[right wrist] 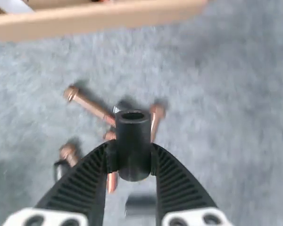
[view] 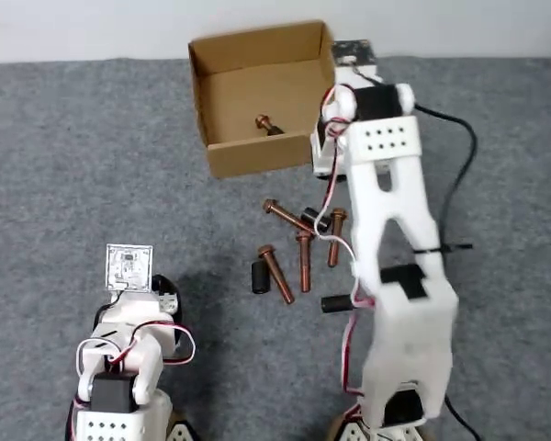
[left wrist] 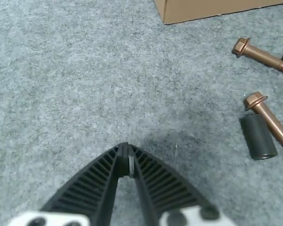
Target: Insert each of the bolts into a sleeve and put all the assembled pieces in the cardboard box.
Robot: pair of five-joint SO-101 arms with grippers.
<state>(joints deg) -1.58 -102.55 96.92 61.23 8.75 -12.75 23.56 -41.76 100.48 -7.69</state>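
My right gripper (right wrist: 131, 151) is shut on an upright black sleeve (right wrist: 132, 141), held above the loose copper bolts (right wrist: 87, 103) on the grey carpet. Several bolts (view: 289, 218) lie in a cluster in front of the cardboard box (view: 257, 161), with black sleeves (view: 261, 276) beside them. One assembled bolt (view: 268, 124) lies inside the box. My left gripper (left wrist: 127, 157) is shut on nothing, low over bare carpet to the left of the cluster. A bolt (left wrist: 269, 120) and a sleeve (left wrist: 258, 136) lie off to its side.
The white right arm (view: 386, 202) stretches from the front edge up to the box's right corner and covers part of the cluster. Another sleeve (view: 338, 303) lies beside it. The left arm (view: 129, 367) sits folded at the front left. Grey carpet (view: 92, 165) spreads to the left.
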